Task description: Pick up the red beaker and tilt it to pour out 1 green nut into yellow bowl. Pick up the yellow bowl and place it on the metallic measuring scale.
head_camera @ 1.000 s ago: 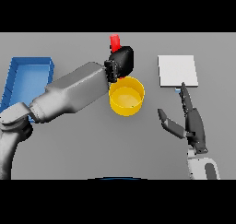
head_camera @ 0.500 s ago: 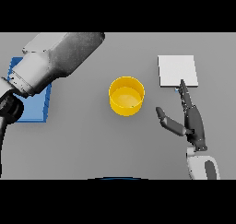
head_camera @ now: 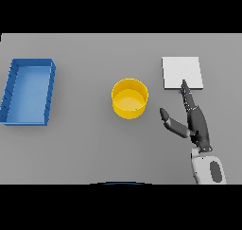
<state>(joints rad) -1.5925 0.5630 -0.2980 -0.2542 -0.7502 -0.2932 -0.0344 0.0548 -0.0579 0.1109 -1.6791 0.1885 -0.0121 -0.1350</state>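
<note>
head view | round yellow plastic bowl point(head_camera: 129, 98) upright at mid grey counter point(head_camera: 85, 148) | flat square metallic measuring scale point(head_camera: 182, 73) right of bowl, apart | right robot hand point(head_camera: 193, 121) right of bowl, fingers straight, thumb spread, holding nothing, fingertips at scale's near edge | rectangular blue tray point(head_camera: 28, 91) far left of bowl

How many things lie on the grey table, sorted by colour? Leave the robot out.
Blue: 1, the blue tray
Yellow: 1, the yellow bowl
Pale grey: 1, the metallic measuring scale
Total: 3
</note>
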